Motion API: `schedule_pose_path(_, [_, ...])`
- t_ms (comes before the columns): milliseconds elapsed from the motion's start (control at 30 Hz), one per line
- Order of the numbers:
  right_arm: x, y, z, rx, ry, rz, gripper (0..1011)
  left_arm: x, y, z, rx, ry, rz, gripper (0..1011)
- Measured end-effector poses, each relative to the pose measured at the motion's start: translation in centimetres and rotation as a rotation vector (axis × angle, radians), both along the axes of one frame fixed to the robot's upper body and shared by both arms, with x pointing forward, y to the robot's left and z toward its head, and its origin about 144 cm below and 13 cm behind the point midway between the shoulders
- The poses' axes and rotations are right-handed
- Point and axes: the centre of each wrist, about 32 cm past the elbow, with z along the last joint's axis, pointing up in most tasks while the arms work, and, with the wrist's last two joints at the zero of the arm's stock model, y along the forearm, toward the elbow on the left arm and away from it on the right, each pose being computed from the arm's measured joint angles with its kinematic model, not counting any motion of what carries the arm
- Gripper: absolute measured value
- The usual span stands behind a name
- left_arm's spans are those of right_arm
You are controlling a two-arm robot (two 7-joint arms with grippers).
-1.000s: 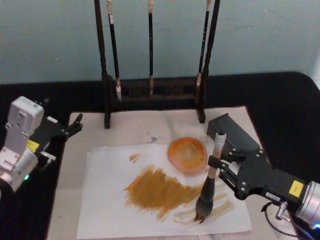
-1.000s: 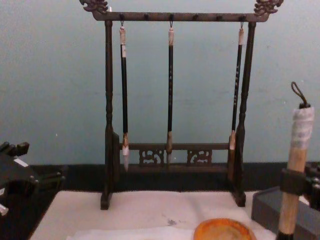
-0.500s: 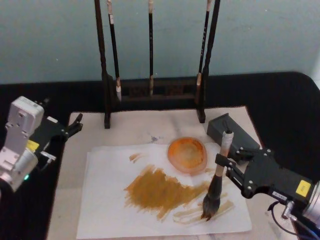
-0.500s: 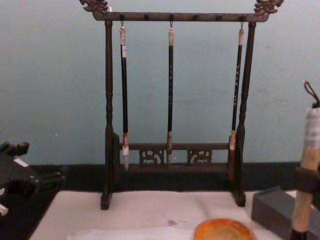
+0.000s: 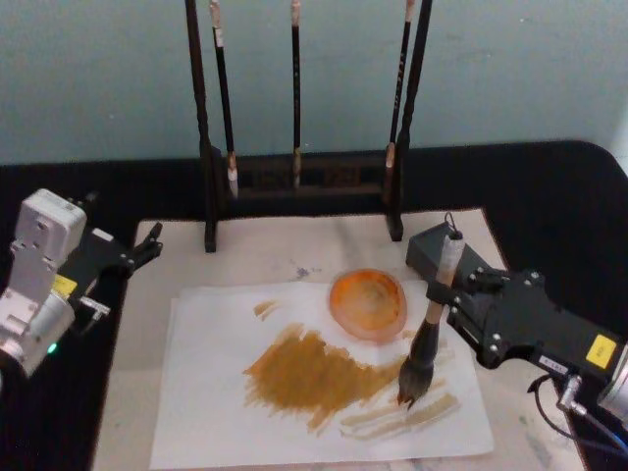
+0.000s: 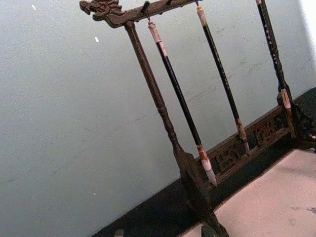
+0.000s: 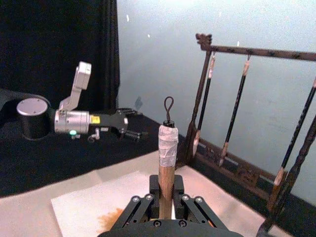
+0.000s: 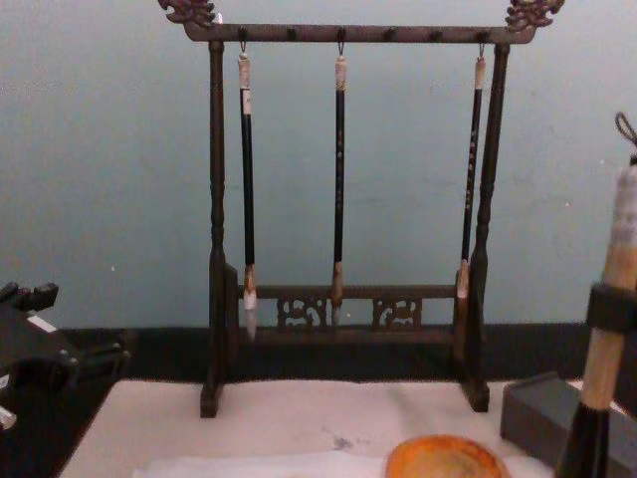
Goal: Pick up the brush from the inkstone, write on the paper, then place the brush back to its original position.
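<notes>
Right gripper (image 5: 442, 302): jaws clamped on brush (image 5: 425, 345) | tuft over paper (image 5: 216, 392), moved nearer inkstone (image 5: 432, 250) in 1 s | return likely next | left gripper (image 5: 147, 245) parked far from inkstone

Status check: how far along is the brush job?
Done: the brush is off the inkstone, clamped in the right hand, and ochre strokes cover the paper's middle. In hand: its tip appears to be just off the paper near pale streaks, so writing looks finished. Left: return the brush to the inkstone. The left hand sits parked by the mat's left edge.
</notes>
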Motion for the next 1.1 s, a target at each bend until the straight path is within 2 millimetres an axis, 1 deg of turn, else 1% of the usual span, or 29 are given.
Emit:
schedule_pose_path(133, [0.5, 0.1, 0.3, 0.013, -0.019, -0.005, 160, 0.0, 0.0, 0.0, 0.0, 0.0, 0.0, 1010])
schedule_pose_path(267, [1.4, 0.4, 0.3, 0.038, -0.035, -0.022, 161, 0.0, 0.0, 0.0, 0.0, 0.0, 0.0, 1010])
schedule_pose_path(467, [3.1, 1.0, 0.3, 0.094, -0.048, -0.057, 160, 0.0, 0.0, 0.0, 0.0, 0.0, 0.0, 1010])
schedule_pose_path(600, [4.6, 1.4, 0.1, 0.182, -0.035, -0.099, 161, 0.0, 0.0, 0.0, 0.0, 0.0, 0.0, 1010])
schedule_pose_path(767, [6.6, 1.7, -0.5, 0.317, 0.015, -0.169, 161, 0.0, 0.0, 0.0, 0.0, 0.0, 0.0, 1010])
schedule_pose_path(867, [7.2, 1.7, -0.6, 0.371, 0.045, -0.203, 160, 0.0, 0.0, 0.0, 0.0, 0.0, 0.0, 1010])
schedule_pose_path(1000, [8.2, 1.6, -1.0, 0.468, 0.125, -0.263, 161, 0.0, 0.0, 0.0, 0.0, 0.0, 0.0, 1010])
schedule_pose_path(1100, [8.6, 1.6, -1.3, 0.509, 0.175, -0.293, 160, 0.0, 0.0, 0.0, 0.0, 0.0, 0.0, 1010])
